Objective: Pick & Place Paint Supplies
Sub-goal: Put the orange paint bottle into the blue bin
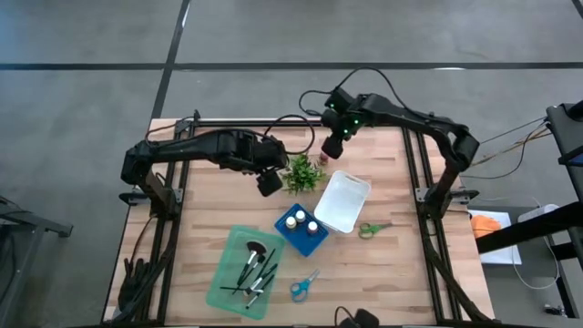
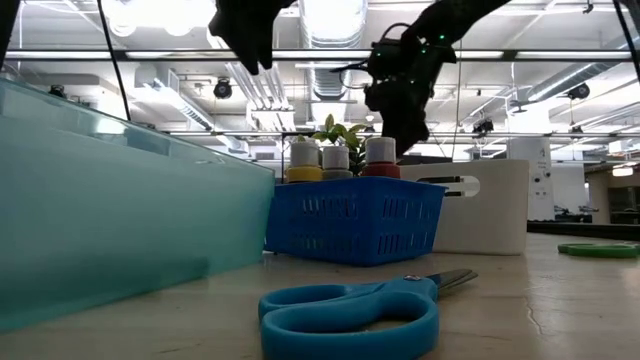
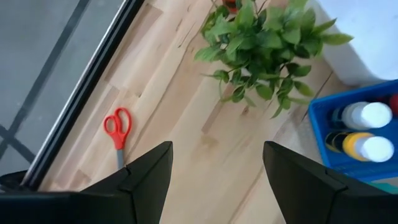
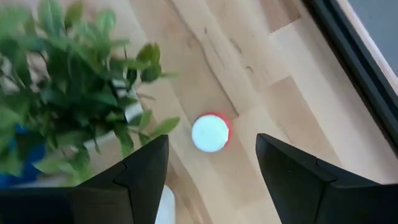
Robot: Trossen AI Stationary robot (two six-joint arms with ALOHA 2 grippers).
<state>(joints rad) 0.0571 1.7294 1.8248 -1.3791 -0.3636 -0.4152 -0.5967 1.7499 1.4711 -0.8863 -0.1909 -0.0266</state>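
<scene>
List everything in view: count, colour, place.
Table: one, light wood.
Tray: one, translucent green, front left.
Brushes: several, dark, in the tray.
Basket: one, blue, centre.
Basket bottles: three, in the basket.
Loose bottle: one, red-rimmed, beside the plant.
Bin: one, white, right of the basket.
Plant: one, green, behind the basket.
Blue scissors: one, front centre.
Green scissors: one, right of the bin.
Red scissors: one, by the table edge.
Left gripper: open, left of the plant.
Right gripper: open, above the loose bottle.
</scene>
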